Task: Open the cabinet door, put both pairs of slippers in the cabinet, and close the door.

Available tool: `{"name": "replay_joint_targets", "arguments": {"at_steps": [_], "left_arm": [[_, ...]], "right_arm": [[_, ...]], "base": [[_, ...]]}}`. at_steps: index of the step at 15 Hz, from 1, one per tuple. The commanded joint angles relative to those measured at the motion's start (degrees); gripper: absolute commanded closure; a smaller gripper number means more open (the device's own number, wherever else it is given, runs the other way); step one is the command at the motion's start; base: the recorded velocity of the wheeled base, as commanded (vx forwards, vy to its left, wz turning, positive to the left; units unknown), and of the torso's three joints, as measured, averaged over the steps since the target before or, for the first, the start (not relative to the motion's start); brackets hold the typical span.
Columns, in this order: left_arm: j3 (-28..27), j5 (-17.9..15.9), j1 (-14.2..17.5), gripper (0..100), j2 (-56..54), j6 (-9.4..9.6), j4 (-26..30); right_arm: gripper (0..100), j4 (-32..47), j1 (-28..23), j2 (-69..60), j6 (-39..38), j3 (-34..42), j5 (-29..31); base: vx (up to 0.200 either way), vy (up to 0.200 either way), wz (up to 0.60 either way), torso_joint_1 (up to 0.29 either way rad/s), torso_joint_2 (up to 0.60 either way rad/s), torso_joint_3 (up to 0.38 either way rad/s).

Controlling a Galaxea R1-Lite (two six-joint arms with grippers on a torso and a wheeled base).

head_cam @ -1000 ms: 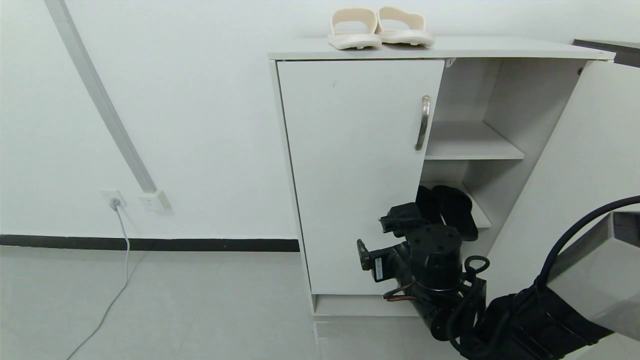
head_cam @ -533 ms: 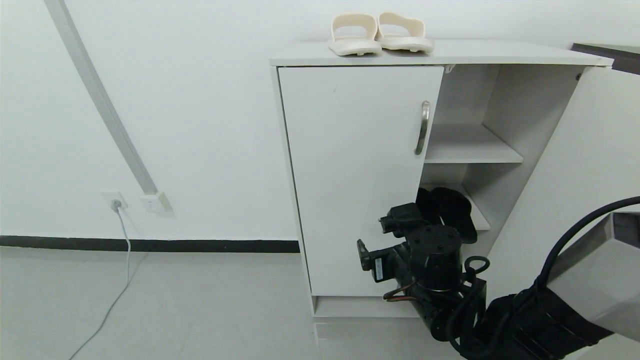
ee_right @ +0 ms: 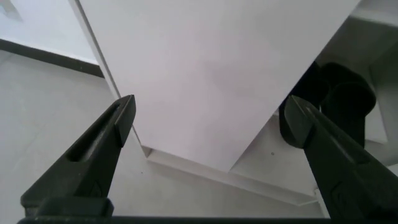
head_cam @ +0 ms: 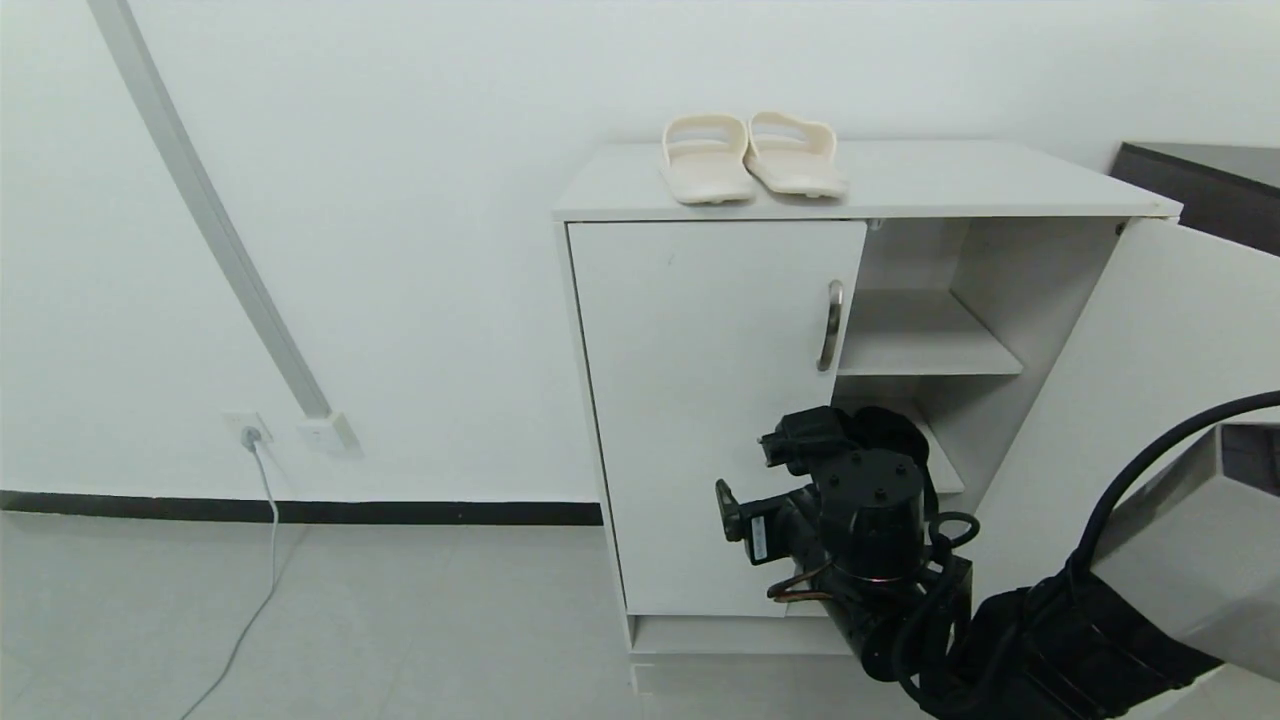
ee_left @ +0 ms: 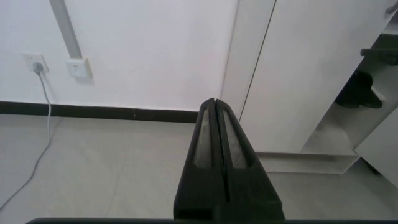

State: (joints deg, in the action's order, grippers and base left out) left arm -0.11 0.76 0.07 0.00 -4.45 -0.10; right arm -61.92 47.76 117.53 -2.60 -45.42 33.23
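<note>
Cream slippers [head_cam: 752,158] sit on the cabinet [head_cam: 1000,180] top, upper centre; black slippers [head_cam: 893,426] lie on the lower shelf [head_cam: 950,470].
Right gripper [ee_right: 208,102] gapes wide beside the open door [head_cam: 1130,400], and the left gripper [ee_left: 216,104] is pressed together. A clumsy reach upward could knock the cream pair off the front edge.

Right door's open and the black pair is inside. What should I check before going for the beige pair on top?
1. Right door swung wide: ok.
2. Black slippers on the lower shelf: ok.
3. Black slippers clear of the door's closing swing: cannot tell.
4. Beige slippers side by side on the cabinet top, nothing over them: ok.
5. Right gripper fingers open, empty: ok.
6. Upper shelf free for the pair: ok.
</note>
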Motion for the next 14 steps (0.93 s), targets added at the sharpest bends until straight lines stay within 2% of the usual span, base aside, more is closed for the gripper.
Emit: {"name": "replay_joint_targets", "arguments": {"at_steps": [1,14], "left_arm": [[0.02,0.04,0.01,100,0.09,-0.03,0.01],[0.02,0.04,0.01,100,0.09,-0.03,0.01]], "right_arm": [[0,-0.05,0.05,0.07,0.05,-0.02,-0.01],[0,-0.22,0.05,-0.11,0.05,-0.02,-0.01]], "base": [[0.0,0.0,0.0,0.124,-0.45,-0.33],[0.0,0.0,0.0,0.173,-0.49,-0.319]]}}
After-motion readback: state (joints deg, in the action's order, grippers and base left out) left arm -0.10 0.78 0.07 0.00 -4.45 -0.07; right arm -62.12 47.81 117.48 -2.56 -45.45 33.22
